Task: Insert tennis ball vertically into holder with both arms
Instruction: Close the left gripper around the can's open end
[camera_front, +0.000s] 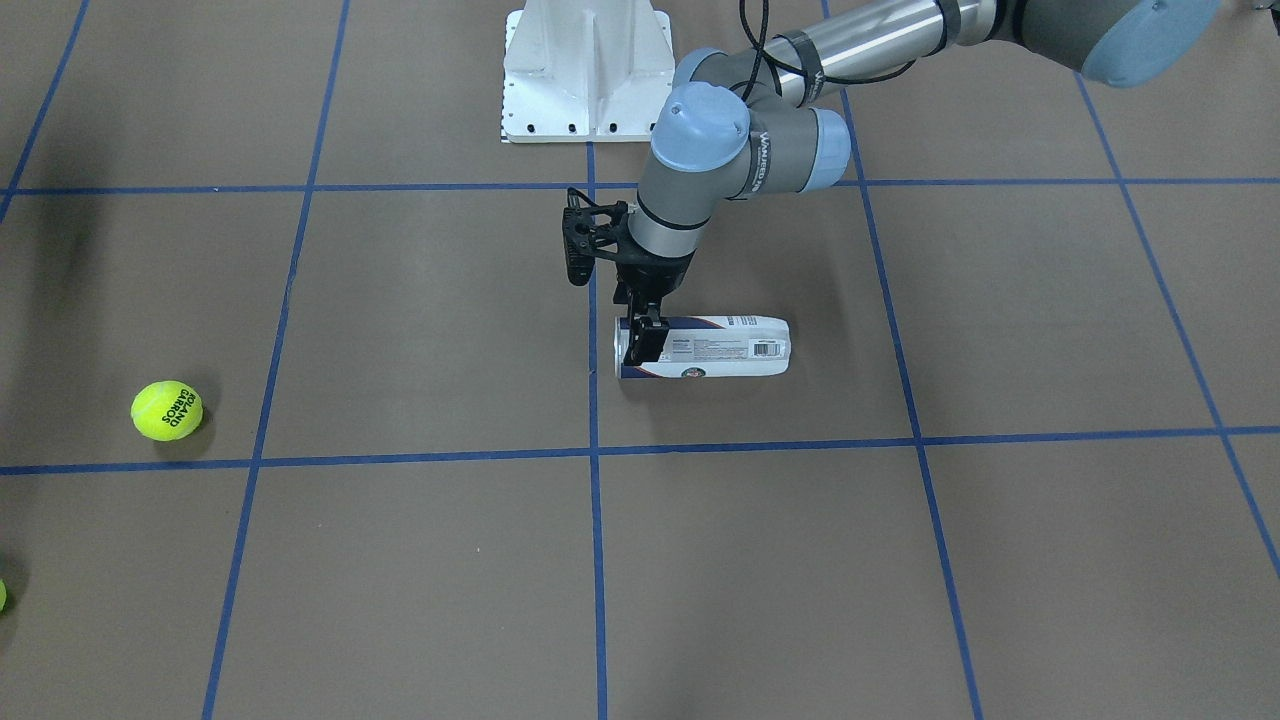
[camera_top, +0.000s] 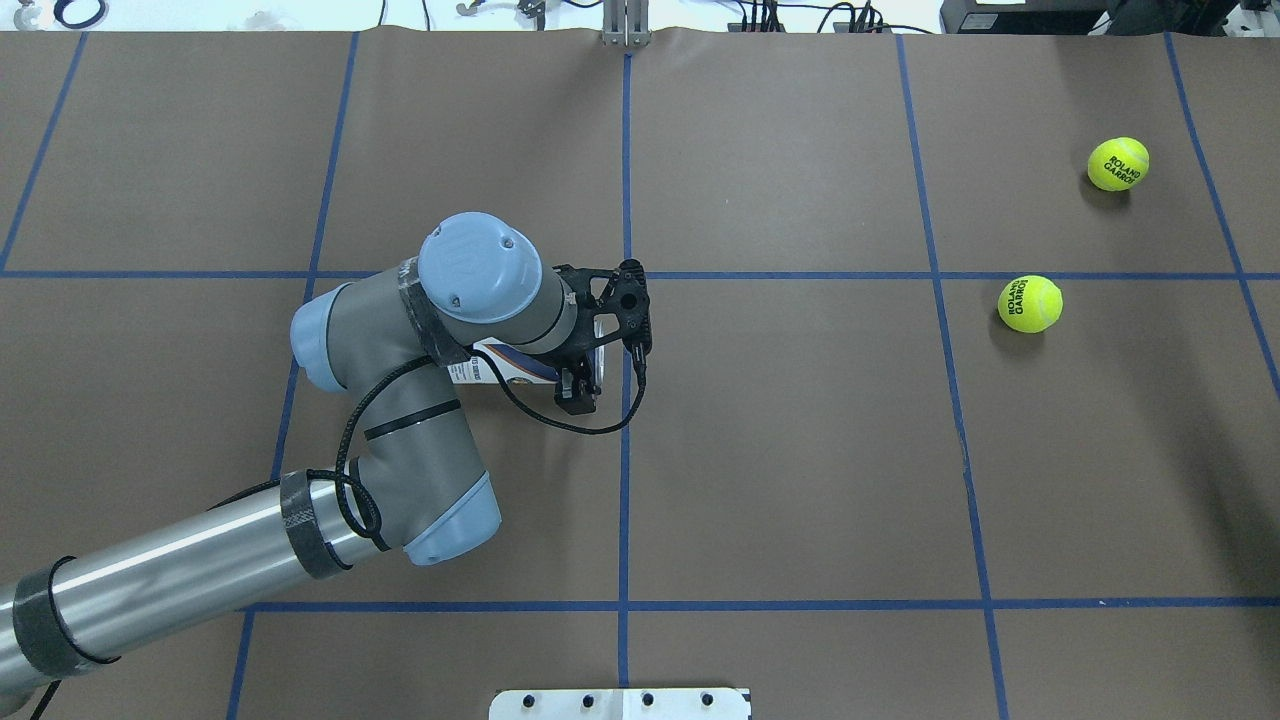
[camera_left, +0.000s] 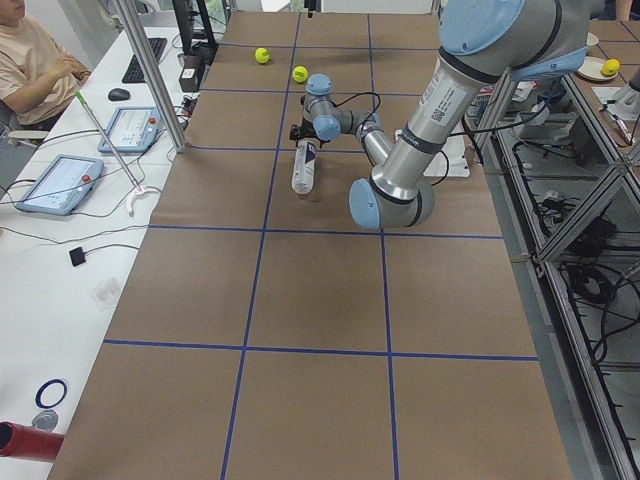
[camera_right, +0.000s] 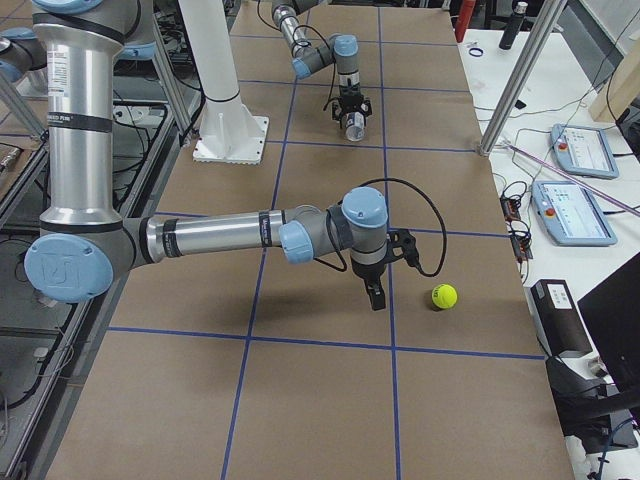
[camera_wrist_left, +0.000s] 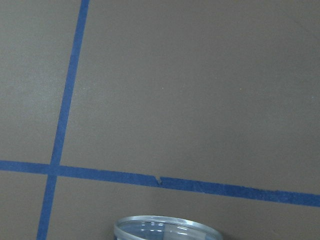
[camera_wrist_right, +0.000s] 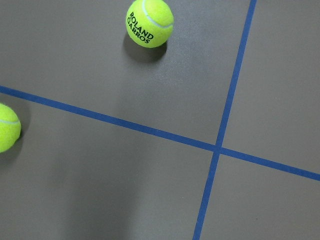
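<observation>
Left arm: here's the grey jointed left arm (camera_top: 400, 420), stretched low over the brown tabletop (camera_top: 800, 450) with its blue tape grid, wrist turned straight down.
Left jaws: the left gripper (camera_front: 642, 338) is right at the can's open end, and its black fingers overlap the rim. Pinching it or only bracketing it? I cannot tell.
Holder: the clear plastic tennis-ball can (camera_front: 715, 348), white and navy label with the barcode showing, lies flat on its side on the tabletop. Its mouth sits just beside a blue tape line. The left wrist view catches only its clear rim at the bottom edge.
Ball: the bright yellow-green fuzzy tennis ball (camera_top: 1030, 303), black "ROLAND GARROS" print on it, sits on the tabletop off to the robot's right, well apart from the can and the left jaws.
Second ball: a second yellow-green ball (camera_top: 1118, 164) lies near the first, farther out and farther right.
Right jaws: the right gripper (camera_right: 375, 296) shows only from the table's right end, pointing down. Spread or pressed together, I cannot tell. Its wrist view looks down on both balls on the tabletop.
Base: a white metal pedestal (camera_front: 585, 70) stands at the robot's edge of the tabletop.
</observation>
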